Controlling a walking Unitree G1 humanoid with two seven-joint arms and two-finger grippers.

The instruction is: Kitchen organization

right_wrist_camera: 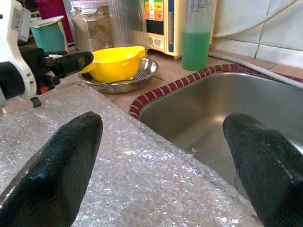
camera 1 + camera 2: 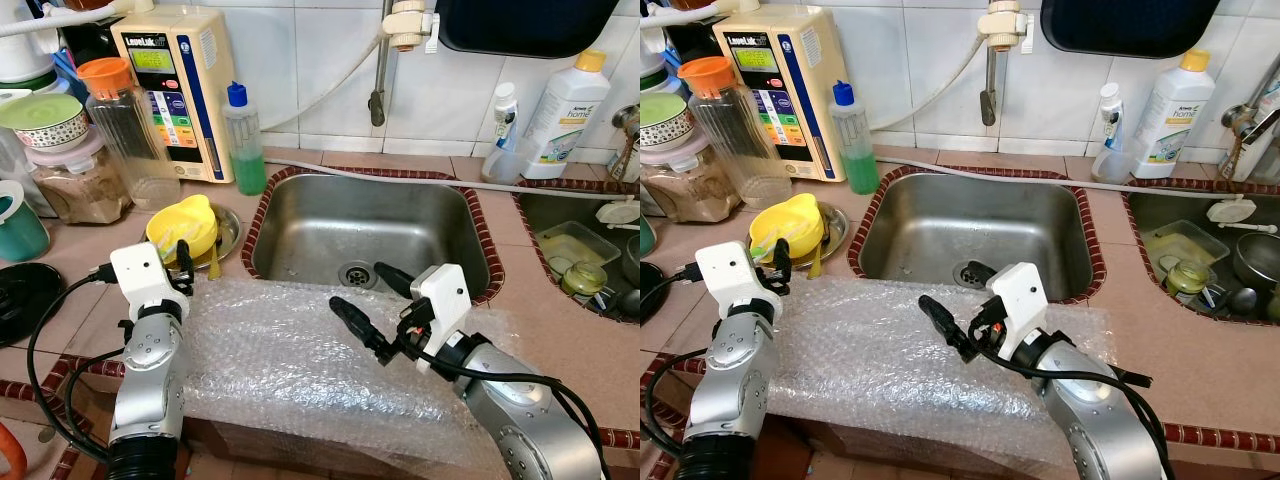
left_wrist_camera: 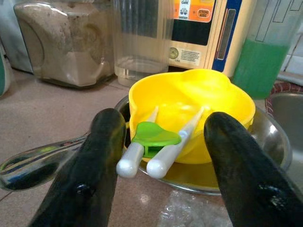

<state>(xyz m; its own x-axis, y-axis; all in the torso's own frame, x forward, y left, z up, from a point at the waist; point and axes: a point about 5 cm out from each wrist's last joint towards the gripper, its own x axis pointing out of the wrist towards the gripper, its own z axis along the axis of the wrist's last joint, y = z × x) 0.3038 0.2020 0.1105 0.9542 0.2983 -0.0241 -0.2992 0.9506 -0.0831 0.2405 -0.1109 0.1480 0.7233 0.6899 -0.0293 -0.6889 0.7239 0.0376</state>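
Left eye view: the yellow bowl (image 2: 182, 226) sits in a steel dish (image 2: 229, 232) on the surface, just beyond the left gripper (image 2: 184, 262); the right gripper (image 2: 372, 297) hangs spread over bubble wrap (image 2: 300, 360).

Left wrist view: jaws wide, framing the bowl's white-and-green tongs (image 3: 156, 146). Probably light, smooth plastic; grip the rim.

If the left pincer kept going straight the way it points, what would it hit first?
Probably the white-handled green tongs resting on the yellow bowl, centred between the open left pincer's fingers; the bowl and its steel plate lie just beyond. Depth is uncertain.
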